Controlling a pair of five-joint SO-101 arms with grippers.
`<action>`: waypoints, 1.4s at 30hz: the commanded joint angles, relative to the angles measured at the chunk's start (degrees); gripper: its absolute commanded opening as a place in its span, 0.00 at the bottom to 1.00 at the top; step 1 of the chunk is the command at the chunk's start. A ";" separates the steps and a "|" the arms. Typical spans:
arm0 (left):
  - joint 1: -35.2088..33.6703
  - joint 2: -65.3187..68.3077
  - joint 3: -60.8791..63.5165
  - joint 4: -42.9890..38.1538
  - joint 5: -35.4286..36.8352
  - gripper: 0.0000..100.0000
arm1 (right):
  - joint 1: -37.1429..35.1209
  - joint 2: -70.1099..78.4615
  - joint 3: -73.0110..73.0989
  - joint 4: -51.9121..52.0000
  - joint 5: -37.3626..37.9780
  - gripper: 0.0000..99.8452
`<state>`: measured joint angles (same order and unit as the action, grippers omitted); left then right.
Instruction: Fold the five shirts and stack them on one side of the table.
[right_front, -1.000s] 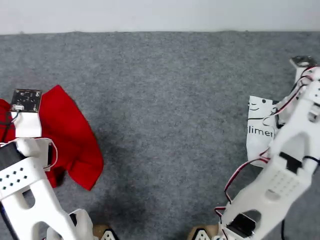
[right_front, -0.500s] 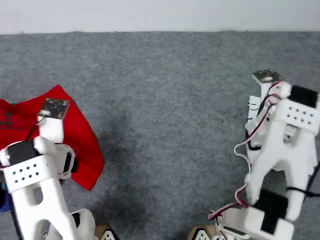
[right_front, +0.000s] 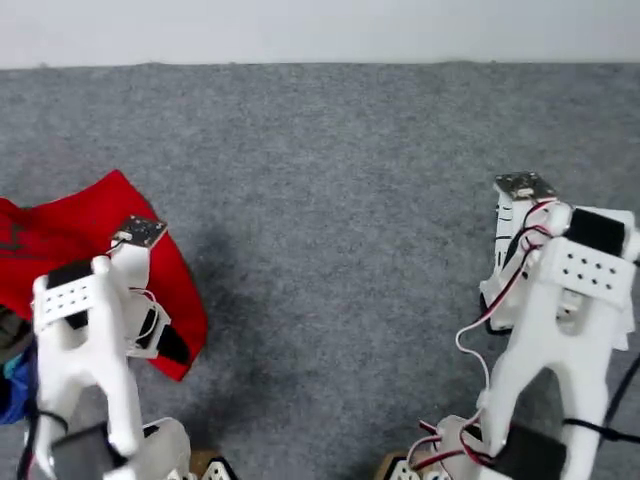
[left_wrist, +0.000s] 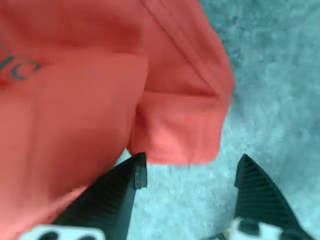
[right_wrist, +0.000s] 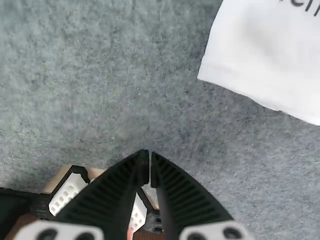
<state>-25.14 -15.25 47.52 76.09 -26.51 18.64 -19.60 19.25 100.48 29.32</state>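
- Fabric governs the handling: the crumpled red cloth shirt (right_front: 60, 240) at the near left of the grey felt-covered table (right_front: 330, 200) looks light and limp. It would likely sag from any single pinch and drag on the felt instead of sliding.
- Best hold, as I judge it, is the doubled flap at the shirt's right near corner. Its seam and hem give the pads something thicker than a single layer.
- Left gripper (left_wrist: 192, 167) hangs over that corner with its jaws spread wide and empty. One tip is just beside the flap's hem, though I cannot tell whether it touches, and the other is over bare felt.
- Right side holds the white cloth shirt with dark print (right_wrist: 270, 55), equally soft by the look of it. The right gripper (right_wrist: 149, 157) has its jaws pressed together on nothing, over bare felt near the shirt's edge and apart from it.
- Left wrist view reveals the red shirt's layers, a seam line and a dark mark, which also shows in the high view.
- High view alone shows the two shirts well apart, and blue cloth (right_front: 12, 385) at the near left edge, perhaps another shirt.
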 joint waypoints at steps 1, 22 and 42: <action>1.49 5.71 -0.31 -3.96 -2.20 0.29 | 0.04 -3.82 0.79 2.33 -0.35 0.01; 21.27 2.46 -18.51 0.00 7.12 0.02 | 0.04 -14.46 4.92 2.33 -0.35 0.01; 60.22 27.78 -67.82 -0.70 23.21 0.02 | 0.04 -15.25 7.03 2.33 0.00 0.01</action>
<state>30.77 8.13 -10.68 74.95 -4.18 18.64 -32.97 26.73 100.48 29.32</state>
